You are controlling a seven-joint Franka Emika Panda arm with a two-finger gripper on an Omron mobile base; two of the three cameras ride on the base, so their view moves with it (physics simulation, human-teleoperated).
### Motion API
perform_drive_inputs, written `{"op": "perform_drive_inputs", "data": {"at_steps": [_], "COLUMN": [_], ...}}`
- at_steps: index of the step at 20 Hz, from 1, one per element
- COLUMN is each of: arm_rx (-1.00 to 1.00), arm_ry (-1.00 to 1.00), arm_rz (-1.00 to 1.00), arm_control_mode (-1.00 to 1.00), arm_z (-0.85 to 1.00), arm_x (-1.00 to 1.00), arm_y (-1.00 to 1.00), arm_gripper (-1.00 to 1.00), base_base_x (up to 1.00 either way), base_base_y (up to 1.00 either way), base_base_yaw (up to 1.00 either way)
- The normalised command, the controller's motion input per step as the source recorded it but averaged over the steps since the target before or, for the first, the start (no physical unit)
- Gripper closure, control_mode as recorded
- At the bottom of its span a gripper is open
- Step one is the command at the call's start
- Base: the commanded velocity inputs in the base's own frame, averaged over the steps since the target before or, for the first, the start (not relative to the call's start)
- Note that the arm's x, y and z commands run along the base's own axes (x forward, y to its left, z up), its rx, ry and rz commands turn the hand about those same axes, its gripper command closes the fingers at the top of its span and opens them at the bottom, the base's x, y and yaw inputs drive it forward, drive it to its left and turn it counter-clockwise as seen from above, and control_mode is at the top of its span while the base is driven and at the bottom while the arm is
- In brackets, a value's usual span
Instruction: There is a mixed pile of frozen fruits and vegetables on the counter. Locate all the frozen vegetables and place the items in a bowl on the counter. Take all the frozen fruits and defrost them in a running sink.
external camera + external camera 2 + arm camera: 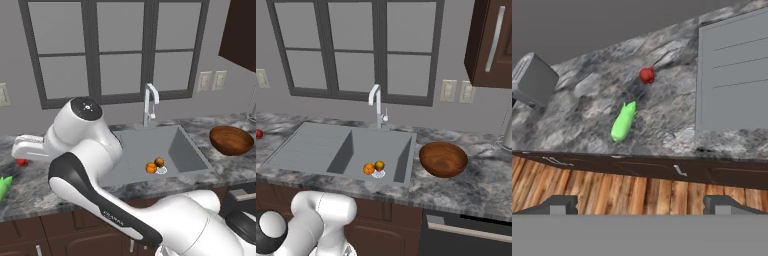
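Two dark fingertips of the gripper (640, 205) stand wide apart at the bottom of the hand view, with nothing between them; the tool is released. Ahead of the fingertips, across the dark cabinet fronts, lies the grey marbled counter (582, 120). On it, a little to the left of the line between the tips, lies the green pointed piece (623, 121), and just beyond it the red ball (646, 75); the two are near each other but apart. Farther left stands a grey boxy appliance (533, 80), and to the right ahead is the ribbed drainboard (734, 75). In the base views, the bright orange ball (151, 168) and the brownish orange ball (159, 162) sit touching by the drain in the sink (187, 155), below the pale tap (149, 102). The wooden bowl (231, 140) rests on the counter to the right of the sink.
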Motion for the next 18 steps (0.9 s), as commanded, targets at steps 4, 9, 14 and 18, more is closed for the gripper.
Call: {"op": "perform_drive_inputs", "data": {"at_steps": [4,9,14,18], "arm_rx": [0.0,0.0,0.0,0.0], "arm_ry": [0.05,0.06,0.05,0.03], "arm_rz": [0.0,0.0,0.0,0.0], "arm_control_mode": [-1.0,-1.0,-1.0,-1.0], "arm_z": [-0.22,-0.21,-0.2,-0.16], "arm_x": [0.0,0.0,0.0,0.11], "arm_y": [0.16,0.16,0.13,0.02], "arm_gripper": [-1.0,-1.0,-1.0,-1.0], "base_base_x": [0.0,0.0,0.0,0.0], "base_base_y": [0.0,0.0,0.0,0.0], "base_base_yaw": [0.0,0.0,0.0,0.0]}}
